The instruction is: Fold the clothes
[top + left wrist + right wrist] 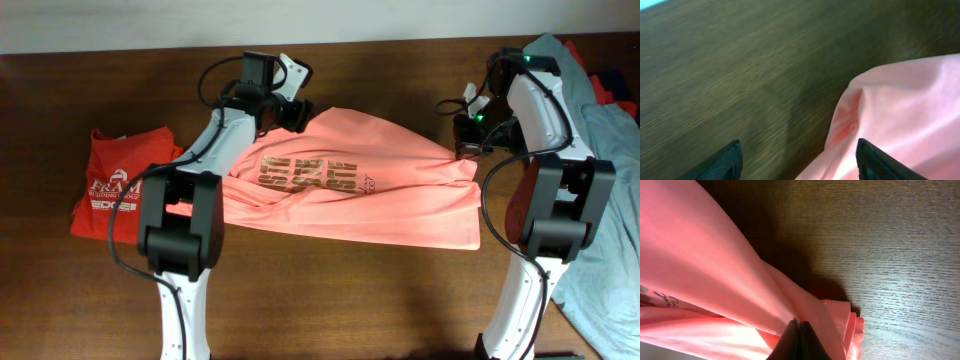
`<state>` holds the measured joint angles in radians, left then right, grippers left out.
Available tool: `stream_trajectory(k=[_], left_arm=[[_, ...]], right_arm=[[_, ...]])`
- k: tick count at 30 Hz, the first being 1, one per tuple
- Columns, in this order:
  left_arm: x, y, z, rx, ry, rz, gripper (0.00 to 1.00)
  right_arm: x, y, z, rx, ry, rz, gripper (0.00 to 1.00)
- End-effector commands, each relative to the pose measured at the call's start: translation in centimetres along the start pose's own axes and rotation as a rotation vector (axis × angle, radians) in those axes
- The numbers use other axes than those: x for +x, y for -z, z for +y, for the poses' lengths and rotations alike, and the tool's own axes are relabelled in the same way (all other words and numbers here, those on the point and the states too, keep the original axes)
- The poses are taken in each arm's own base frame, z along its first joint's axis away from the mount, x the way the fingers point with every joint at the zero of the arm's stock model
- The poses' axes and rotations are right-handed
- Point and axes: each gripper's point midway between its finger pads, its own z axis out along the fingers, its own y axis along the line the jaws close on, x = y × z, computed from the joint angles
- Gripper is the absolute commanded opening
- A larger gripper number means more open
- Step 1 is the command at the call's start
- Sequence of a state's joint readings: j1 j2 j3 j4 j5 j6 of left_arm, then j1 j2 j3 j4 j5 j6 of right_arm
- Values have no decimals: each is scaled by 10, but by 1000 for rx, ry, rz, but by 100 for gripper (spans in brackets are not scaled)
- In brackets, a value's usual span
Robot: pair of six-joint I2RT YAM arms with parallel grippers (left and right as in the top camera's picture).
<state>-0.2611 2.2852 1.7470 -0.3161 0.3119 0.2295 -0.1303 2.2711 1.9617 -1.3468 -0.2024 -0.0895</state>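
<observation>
A salmon-pink T-shirt [350,185] with tan-gold lettering lies half folded across the middle of the table. My left gripper [290,112] is at its far left corner, open, with fabric [900,110] by one finger. In the left wrist view the jaws [797,160] are wide apart over bare wood and the shirt's edge. My right gripper [468,140] is shut on a bunched fold at the shirt's right edge; the right wrist view shows its closed tips [799,332] pinching the pink cloth [715,270].
A folded red-orange T-shirt [110,185] with white print lies at the left. A grey-blue garment [605,200] is heaped at the right edge, with red cloth [610,85] behind it. The dark wooden table [350,290] runs across the front.
</observation>
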Motion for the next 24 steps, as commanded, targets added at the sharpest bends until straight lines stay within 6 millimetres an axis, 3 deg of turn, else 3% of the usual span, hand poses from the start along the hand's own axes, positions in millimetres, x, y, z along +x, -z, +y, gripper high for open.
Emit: stream_trajectory(k=[1,12,13,14,15,16,17,24], left_arm=[[-1,-15,-16,74,-52,-29,72],[16,-28,-22,113,-39,7,67],[16,-28,-23,115,-39,7,63],[16,-29,-25,121,-40,6,48],[16,-29,-26,127,-41,5,23],[16,-29,-28,132,-41,4,11],[16,-29,-28,135,-41,5,5],[22,-29,-35,153,-35,30,0]], right_arm=[[-4,18,3,24,24,-45,4],[-6,18,3,25,26,-56,4],[-6,18,3,25,26,-56,4],[-6,18,3,25,26,-56,4],[-6,18,3,25,26,-56,4],[-6,18,3,25,26,-56,4],[-6,18,3,25,26,-55,4],[-6,18,3,25,26,-55,4]])
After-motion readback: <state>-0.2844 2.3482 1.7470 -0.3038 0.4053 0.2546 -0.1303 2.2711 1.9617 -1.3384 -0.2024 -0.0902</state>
